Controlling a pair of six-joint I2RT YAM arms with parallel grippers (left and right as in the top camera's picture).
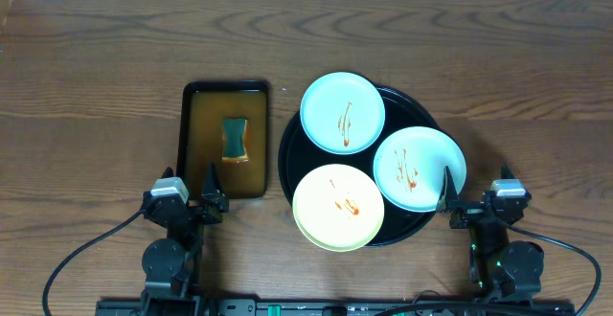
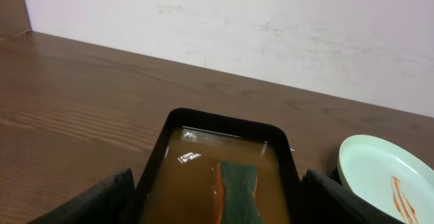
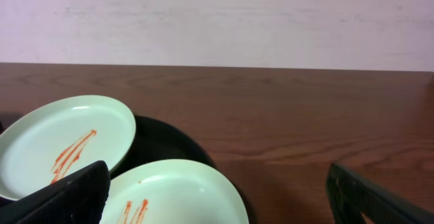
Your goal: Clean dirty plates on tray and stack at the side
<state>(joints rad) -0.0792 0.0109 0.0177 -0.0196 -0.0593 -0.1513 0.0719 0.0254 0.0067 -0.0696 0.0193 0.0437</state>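
Near the front edge of the tabletop (image 1: 96, 48), the left pincer (image 1: 190, 190) and right pincer (image 1: 476, 193) sit open, holding nothing. The plates (image 1: 343, 112) all look dirty. Next, I think: grab the sponge (image 1: 235, 137).

A black basin (image 2: 285, 157) of brownish water sits on the wooden counter (image 2: 81, 95), a green, orange-edged sponge (image 2: 237, 187) lying in it. The left hand (image 2: 217, 183) frames it, fingers (image 2: 102, 200) spread wide. At right, a pale green plate (image 2: 380, 173) carries red streaks.
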